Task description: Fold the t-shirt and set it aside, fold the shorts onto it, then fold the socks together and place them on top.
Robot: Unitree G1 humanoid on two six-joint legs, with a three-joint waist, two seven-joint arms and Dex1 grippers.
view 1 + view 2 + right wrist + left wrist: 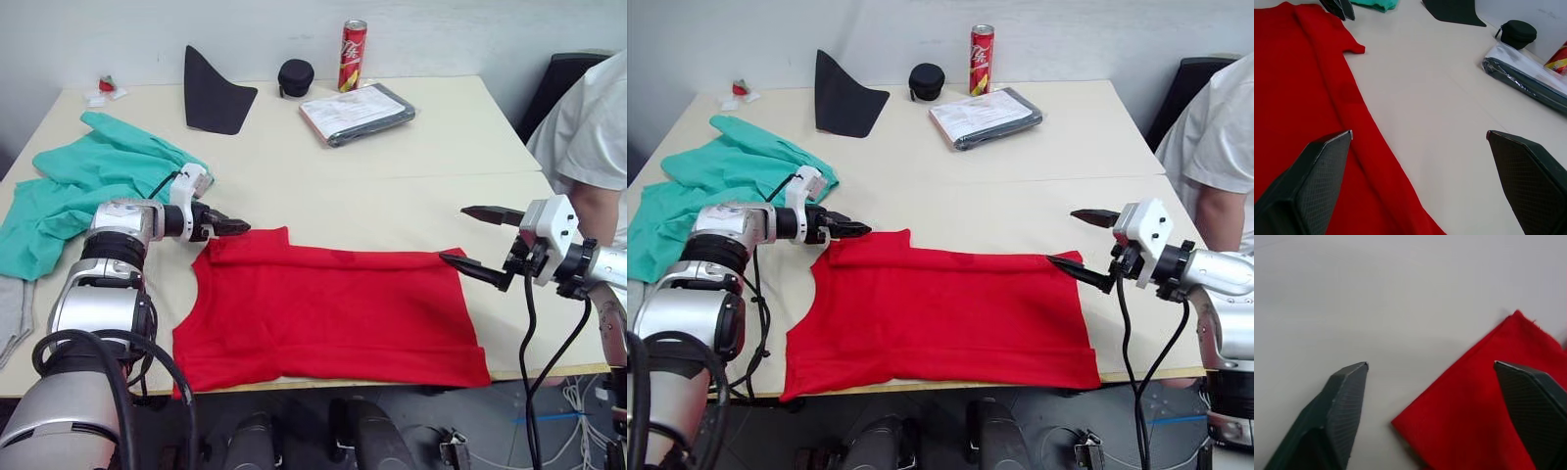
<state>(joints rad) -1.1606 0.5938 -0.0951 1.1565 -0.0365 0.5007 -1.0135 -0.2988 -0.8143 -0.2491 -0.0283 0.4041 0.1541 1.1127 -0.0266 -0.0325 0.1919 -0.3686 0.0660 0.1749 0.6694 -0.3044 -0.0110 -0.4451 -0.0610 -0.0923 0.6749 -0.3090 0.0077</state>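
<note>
Left gripper (235, 227) at the far left corner of the t-shirt (328, 313), fingers spread wide in the left wrist view with one fingertip (1528, 396) over the red corner and the other over bare table — nothing pinched. Right gripper (468, 238) at the shirt's far right corner, jaws wide apart, lower finger just at the cloth edge, upper finger over bare table, holding nothing.

T-shirt spread flat along the near edge of the table (392, 166), partly folded into a rough rectangle, one sleeve edge showing at the far left. Shorts (78, 186) crumpled in a teal heap at the table's left side, well apart from the shirt. Light grey sock (12, 315) at the left edge, below the shorts.

Farther back — black pointed fabric piece (211, 93), small black pouch (295, 75), red can (353, 55), and flat wrapped packet (357, 113). Person's white sleeve (588, 122) at the right.
</note>
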